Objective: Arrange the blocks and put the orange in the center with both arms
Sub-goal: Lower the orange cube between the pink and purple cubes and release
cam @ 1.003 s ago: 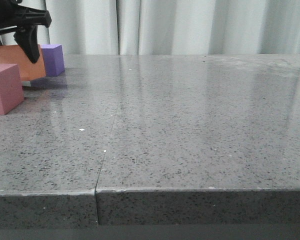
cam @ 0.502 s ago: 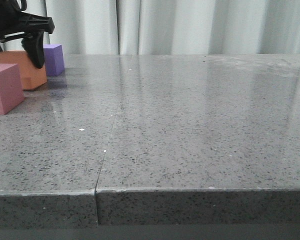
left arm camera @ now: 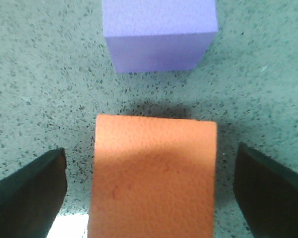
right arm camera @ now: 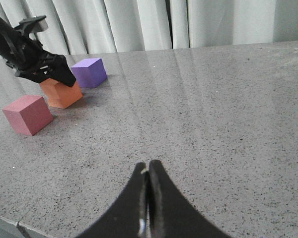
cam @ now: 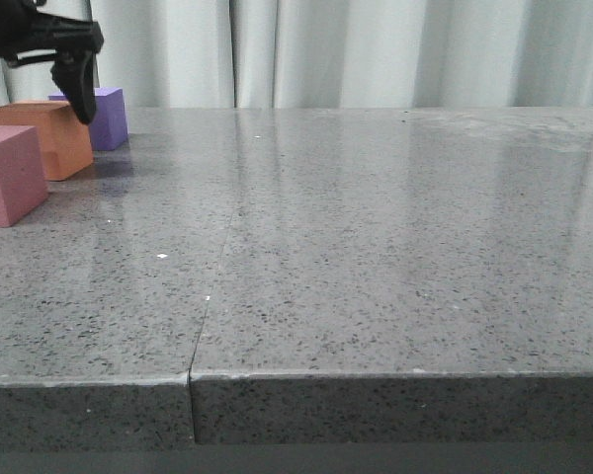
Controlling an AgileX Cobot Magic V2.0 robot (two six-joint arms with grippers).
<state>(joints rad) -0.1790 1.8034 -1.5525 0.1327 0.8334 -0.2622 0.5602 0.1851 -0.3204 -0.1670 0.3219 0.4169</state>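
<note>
So left gripper [left arm camera: 149,191] wide open around orange cube [left arm camera: 154,173], not touching | pink cube [cam: 10,173] cut off at left edge | right gripper [right arm camera: 148,171] closed, empty

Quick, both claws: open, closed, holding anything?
Left claw: open, straddling the orange cube, not gripping it.
Right claw: closed, empty.

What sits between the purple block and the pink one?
The orange block sits between the purple block and the pink block, apart from both; the right wrist view shows it best, with the open left gripper above it.
</note>
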